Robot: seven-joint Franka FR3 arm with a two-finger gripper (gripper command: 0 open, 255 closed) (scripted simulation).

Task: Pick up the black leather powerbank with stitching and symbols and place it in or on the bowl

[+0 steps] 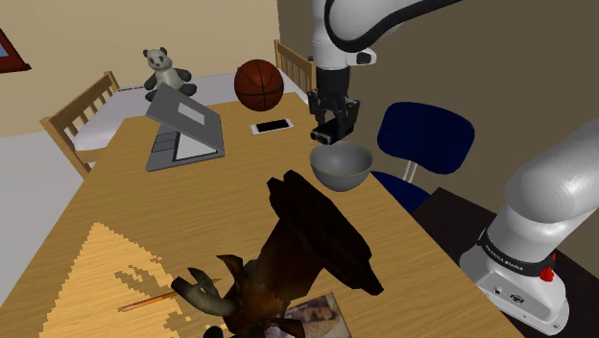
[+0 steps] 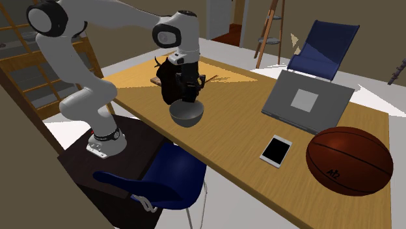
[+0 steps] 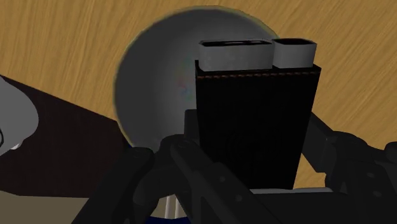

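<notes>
My black gripper [image 1: 332, 127] hangs just above the grey bowl [image 1: 341, 165], shut on the black powerbank [image 1: 329, 130]. In the wrist view the powerbank [image 3: 254, 121] is a dark ribbed slab with an orange stitched edge and two grey port ends, clasped between my fingers [image 3: 191, 159], and the bowl [image 3: 159, 89] lies right beneath it on the wooden table. From the second exterior view the gripper [image 2: 189, 95] hovers over the bowl [image 2: 187, 114] near the table's edge.
On the wooden table [image 1: 125, 221] stand a grey laptop [image 1: 184, 130], a white phone [image 1: 272, 126], a basketball [image 1: 259, 84], a panda toy [image 1: 165, 72] and a large dark figurine [image 1: 298, 254]. A blue chair [image 1: 422, 144] stands beside the table.
</notes>
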